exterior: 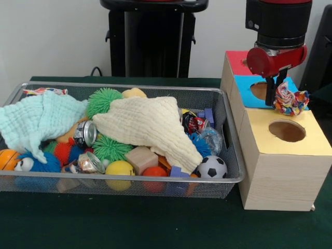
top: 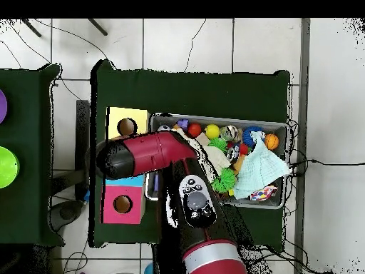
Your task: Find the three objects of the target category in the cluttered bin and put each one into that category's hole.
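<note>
My gripper hangs over the wooden box at the right, above the blue panel and just behind the yellow panel's hole. It is shut on a knotted cloth piece, white with red, yellow, green and blue patches, held in the air. The wire-mesh bin stands to the left, full of toys. A second patterned piece lies at its back left corner and also shows in the overhead view. A third is hidden. In the overhead view the arm covers the gripper.
The box has a red panel at the back. In the bin lie a cream cloth, a mint cloth, green spiky balls, a small football, a wooden block and a tin can.
</note>
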`<state>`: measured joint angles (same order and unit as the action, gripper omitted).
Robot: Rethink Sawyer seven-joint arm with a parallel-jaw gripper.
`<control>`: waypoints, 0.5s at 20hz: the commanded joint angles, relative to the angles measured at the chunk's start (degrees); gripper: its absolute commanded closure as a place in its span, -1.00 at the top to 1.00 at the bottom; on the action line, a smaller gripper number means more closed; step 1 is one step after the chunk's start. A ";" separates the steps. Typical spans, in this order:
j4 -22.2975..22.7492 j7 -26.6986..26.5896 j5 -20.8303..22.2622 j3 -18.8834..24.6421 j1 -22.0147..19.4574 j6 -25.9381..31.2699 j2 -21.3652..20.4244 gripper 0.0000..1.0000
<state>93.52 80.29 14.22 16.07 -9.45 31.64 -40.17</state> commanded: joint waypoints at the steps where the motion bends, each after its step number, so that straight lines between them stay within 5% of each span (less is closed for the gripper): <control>1: -1.52 10.81 0.16 -2.13 0.10 -4.47 1.05 -1.00; 10: -0.30 11.18 -0.49 -1.15 -0.48 -10.87 2.43 -1.00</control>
<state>93.53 80.29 14.22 15.56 -9.20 26.66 -40.05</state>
